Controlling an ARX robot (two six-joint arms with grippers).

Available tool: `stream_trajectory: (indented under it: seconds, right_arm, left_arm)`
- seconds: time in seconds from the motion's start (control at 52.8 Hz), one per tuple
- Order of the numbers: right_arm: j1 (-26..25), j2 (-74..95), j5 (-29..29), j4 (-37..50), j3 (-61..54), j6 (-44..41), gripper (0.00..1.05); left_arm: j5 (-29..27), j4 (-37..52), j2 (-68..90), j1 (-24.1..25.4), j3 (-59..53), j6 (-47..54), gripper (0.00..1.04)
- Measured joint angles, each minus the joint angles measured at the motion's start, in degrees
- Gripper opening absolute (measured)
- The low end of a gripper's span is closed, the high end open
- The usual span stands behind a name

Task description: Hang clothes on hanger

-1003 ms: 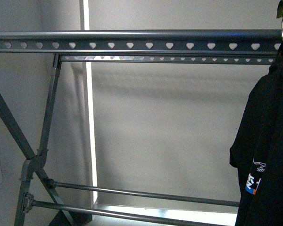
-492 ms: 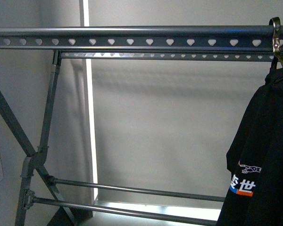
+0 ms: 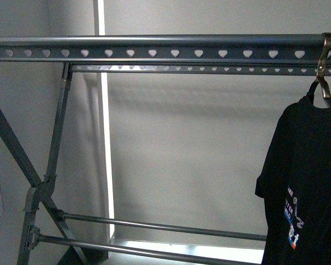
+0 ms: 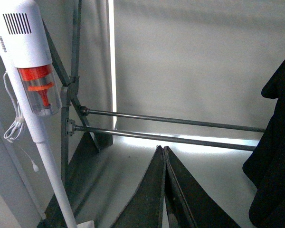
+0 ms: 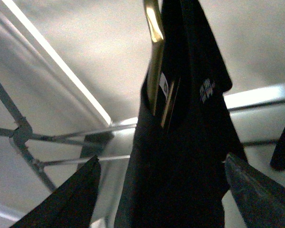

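Observation:
The black T-shirt [image 3: 300, 182] hangs at the far right of the grey metal rack, its white and blue print low on the front. A brass hook [image 3: 323, 55] holds it over the rack's top rail [image 3: 154, 49], which has heart-shaped holes. No gripper shows in the front view. In the right wrist view my right gripper [image 5: 161, 159] is open, and the T-shirt [image 5: 180, 156] and brass hook [image 5: 154, 52] hang between its spread fingers without touching them. My left gripper [image 4: 162, 148] is shut and empty, pointing at the rack's lower bars [image 4: 180, 122]. The T-shirt's edge [image 4: 275, 156] is beside it.
A white stick vacuum with an orange and clear dust cup [image 4: 33, 71] leans by the rack's crossed legs [image 3: 41, 182]. A second punched rail [image 3: 198, 69] runs behind the top one. A bright strip of light [image 3: 106, 154] runs down the wall behind.
The brass hook has come down from above the top rail and now sits over it. The T-shirt has shifted left and turned, and its print has turned with it.

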Motion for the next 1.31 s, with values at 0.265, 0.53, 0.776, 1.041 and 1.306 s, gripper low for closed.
stream_trajectory:
  seconds: [0.265,0.53,0.776,1.041,1.306]
  right_arm:
    - [9.64,-47.84,7.82,6.58,-32.68,-12.48,0.97]
    - [13.94,-75.67,16.74,-7.06,-52.87,-17.42,0.61]
    - [9.22,-79.14,14.29,-6.36,-56.94,-17.27,0.08]
    - [9.22,-80.63,14.29,-6.10,-58.82,-17.25,0.02]
    - [9.14,-82.90,14.25,-5.73,-61.37,-17.25,0.02]
  left_arm:
    - [-0.02,-0.04,-0.04,0.00,0.00,-0.02,0.04]
    - [0.02,-0.04,-0.07,0.00,0.00,0.00,0.04]
    - [-0.09,-0.04,-0.07,0.00,0.00,0.00,0.04]
    - [-0.09,-0.04,-0.07,0.00,0.00,0.00,0.04]
    - [-0.09,-0.04,-0.07,0.00,0.00,0.00,0.04]
